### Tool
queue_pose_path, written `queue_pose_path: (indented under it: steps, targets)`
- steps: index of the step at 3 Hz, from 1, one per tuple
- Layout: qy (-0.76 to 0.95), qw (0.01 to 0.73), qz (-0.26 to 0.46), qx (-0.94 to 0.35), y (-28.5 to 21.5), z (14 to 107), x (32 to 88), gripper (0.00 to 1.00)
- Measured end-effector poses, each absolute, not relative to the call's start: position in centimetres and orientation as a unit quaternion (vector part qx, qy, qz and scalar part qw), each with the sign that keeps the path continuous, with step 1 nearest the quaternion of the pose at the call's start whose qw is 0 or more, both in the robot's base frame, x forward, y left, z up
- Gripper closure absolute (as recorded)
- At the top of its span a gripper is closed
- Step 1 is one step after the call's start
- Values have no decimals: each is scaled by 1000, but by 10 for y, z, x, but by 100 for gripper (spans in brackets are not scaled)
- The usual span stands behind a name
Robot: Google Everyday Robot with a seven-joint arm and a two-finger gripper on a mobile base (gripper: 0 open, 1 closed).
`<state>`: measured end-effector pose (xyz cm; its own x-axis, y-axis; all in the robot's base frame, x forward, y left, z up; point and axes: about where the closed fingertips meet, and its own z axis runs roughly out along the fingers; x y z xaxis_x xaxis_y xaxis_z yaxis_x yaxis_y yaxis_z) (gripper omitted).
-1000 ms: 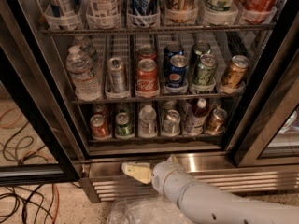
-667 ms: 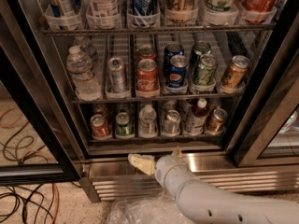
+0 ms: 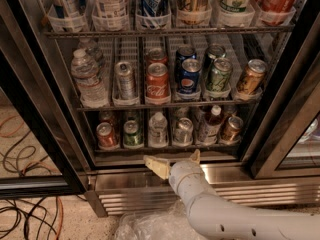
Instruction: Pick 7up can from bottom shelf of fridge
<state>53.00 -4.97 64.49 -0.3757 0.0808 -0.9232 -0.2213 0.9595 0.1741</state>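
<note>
The fridge [image 3: 280, 134] stands open with its black door frames at both sides. On its bottom shelf [image 3: 120, 157] the 7up can [image 3: 183, 131], silvery-grey with a shiny lid, stands in a lane right of the middle. A small water bottle [image 3: 158, 129] is on its left and a dark bottle [image 3: 212, 125] on its right. My gripper [image 3: 176, 162] is open and empty. It sits just in front of the shelf's steel lip, directly below the 7up can and apart from it. One cream finger [image 3: 157, 167] points left and the other [image 3: 195, 156] sticks up.
A red can [image 3: 106, 135] and a bright green can [image 3: 132, 133] stand at the left of the bottom shelf, and a copper-brown can [image 3: 232, 128] at the right. Higher racks hold cans and bottles. Cables [image 3: 20, 159] lie on the floor at left, and crumpled clear plastic [image 3: 145, 226] below.
My gripper has moved forward and a little to the right, from beside the ribbed steel base to the front lip of the bottom shelf. The cans have not moved.
</note>
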Motion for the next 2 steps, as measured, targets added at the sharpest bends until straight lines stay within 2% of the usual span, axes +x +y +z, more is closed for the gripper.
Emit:
queue_pose_path:
  steps: [1, 2]
  targets:
    - [808, 572, 140, -33, -45, 635, 540, 1]
    - [790, 599, 131, -21, -41, 623, 564, 13]
